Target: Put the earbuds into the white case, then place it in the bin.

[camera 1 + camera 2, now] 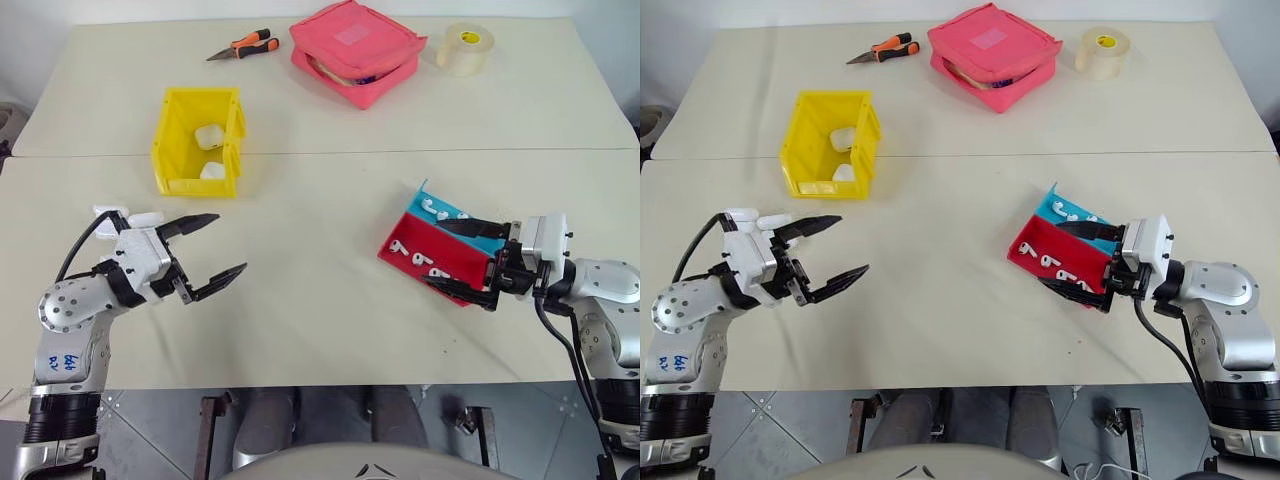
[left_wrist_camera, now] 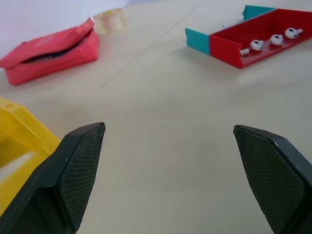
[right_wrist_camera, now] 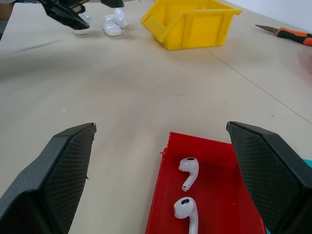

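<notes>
Both grippers hover wide open, empty, over the cream table (image 1: 330, 300). The right gripper (image 1: 468, 262) straddles the tray (image 1: 440, 262) of earbuds (image 3: 189, 168); white cases (image 3: 113, 25), apparently, lie behind the left gripper (image 1: 212, 255), the yellow bin (image 1: 197, 140) just beyond.

Bin (image 1: 196, 141) far left on the table (image 1: 320, 250) with two cases (image 1: 208, 136) inside, pliers (image 1: 243, 46), pouch (image 1: 356, 52) and tape roll (image 1: 465, 47) along the back, tray (image 1: 1060, 255) right — earbuds (image 1: 1050, 262) in it, more cases (image 3: 113, 25), perhaps open, behind the left gripper (image 1: 212, 256).
</notes>
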You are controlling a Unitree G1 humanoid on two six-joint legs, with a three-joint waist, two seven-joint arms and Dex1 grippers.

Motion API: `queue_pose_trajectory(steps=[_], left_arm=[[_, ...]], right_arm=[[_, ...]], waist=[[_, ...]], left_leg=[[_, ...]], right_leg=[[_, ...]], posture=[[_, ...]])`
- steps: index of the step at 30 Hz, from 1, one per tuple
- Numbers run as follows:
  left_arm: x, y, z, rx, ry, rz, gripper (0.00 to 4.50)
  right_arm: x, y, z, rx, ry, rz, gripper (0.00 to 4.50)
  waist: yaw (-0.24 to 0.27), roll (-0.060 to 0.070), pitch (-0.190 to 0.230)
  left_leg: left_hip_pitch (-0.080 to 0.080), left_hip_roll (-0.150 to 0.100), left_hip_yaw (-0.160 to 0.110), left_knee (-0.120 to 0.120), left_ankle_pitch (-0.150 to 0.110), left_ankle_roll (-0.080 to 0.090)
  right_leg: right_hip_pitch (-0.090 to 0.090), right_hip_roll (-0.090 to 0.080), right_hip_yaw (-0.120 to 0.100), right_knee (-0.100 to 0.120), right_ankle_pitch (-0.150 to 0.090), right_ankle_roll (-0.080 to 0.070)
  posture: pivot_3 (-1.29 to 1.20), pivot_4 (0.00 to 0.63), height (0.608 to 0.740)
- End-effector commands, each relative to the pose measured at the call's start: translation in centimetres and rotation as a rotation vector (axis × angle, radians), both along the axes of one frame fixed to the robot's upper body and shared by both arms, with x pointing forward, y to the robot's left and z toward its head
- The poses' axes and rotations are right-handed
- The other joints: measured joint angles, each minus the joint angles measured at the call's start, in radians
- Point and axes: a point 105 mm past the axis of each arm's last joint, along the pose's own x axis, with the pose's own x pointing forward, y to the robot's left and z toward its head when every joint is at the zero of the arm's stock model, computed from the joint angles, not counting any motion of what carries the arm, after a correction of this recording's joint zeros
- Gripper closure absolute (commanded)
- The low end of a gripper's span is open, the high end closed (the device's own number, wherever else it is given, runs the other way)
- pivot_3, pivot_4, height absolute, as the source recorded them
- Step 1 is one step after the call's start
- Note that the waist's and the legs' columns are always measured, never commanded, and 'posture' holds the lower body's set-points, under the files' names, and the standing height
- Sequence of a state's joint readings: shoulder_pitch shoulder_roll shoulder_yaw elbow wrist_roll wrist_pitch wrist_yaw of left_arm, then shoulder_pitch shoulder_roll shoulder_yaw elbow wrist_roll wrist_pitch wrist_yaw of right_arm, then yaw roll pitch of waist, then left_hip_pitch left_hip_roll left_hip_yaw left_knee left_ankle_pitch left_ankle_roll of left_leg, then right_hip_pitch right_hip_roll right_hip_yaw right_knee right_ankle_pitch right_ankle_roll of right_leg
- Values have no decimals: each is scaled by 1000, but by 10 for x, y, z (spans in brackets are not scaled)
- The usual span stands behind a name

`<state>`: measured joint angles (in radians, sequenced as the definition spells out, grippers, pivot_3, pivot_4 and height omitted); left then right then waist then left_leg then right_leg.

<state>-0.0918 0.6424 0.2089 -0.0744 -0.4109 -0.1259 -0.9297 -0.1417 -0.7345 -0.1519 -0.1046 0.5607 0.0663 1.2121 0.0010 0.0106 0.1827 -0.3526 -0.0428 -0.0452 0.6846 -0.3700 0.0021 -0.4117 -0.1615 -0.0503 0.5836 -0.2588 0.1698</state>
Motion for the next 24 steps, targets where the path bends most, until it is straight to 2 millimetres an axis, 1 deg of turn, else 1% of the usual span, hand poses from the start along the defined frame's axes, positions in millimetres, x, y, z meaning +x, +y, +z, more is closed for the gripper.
queue_pose_trajectory(steps=[1,6,8,12,14,16,18,20,22,24], left_arm=[[-2,2,8,2,-37,26,14],[-11,18,7,-68,-20,139,14],[-20,33,7,-124,-19,248,14],[-47,57,2,-206,0,474,14],[-60,66,-1,-234,-7,583,14],[-77,70,-9,-250,9,677,14],[-94,75,-21,-264,61,766,14],[-106,84,-27,-305,95,862,14],[-114,97,-32,-348,116,982,14],[-117,101,-32,-387,122,1021,14]], right_arm=[[1,2,5,9,-31,20,0],[5,12,5,24,-51,60,0],[8,23,9,54,-81,82,0],[10,46,14,102,-144,161,0],[10,56,17,125,-164,195,0],[9,68,20,145,-176,237,0],[6,78,21,153,-188,286,0],[2,84,23,154,-199,321,0],[0,88,28,167,-208,345,0],[-1,90,31,174,-216,355,0]], waist=[[0,0,0],[-7,0,0],[-8,0,0],[-5,0,0],[0,0,0],[1,-1,0],[2,-2,-1],[4,-2,-1],[5,-2,-1],[5,-2,-1]], left_leg=[[0,0,0,0,0,0],[0,2,0,0,0,-1],[0,2,0,0,-1,-1],[1,3,-3,0,-1,-2],[1,3,-4,0,-1,-2],[0,2,-5,1,-2,-1],[0,2,-6,1,-3,-1],[0,2,-6,1,-3,-1],[0,2,-6,1,-3,-1],[0,2,-6,1,-3,-1]], right_leg=[[0,0,0,0,0,0],[-1,1,0,0,0,0],[-1,1,0,0,0,0],[-1,1,1,0,0,0],[-1,1,1,0,0,0],[-1,1,1,0,0,0],[-1,1,1,-1,0,0],[-1,1,1,-1,0,-1],[-1,1,1,-1,-1,-1],[-1,1,1,-1,-1,-1]], posture=[[0,150,740],[0,150,740],[0,150,740],[0,150,740],[0,150,740],[0,150,740],[0,150,740],[0,150,740],[0,150,740],[0,150,740]])
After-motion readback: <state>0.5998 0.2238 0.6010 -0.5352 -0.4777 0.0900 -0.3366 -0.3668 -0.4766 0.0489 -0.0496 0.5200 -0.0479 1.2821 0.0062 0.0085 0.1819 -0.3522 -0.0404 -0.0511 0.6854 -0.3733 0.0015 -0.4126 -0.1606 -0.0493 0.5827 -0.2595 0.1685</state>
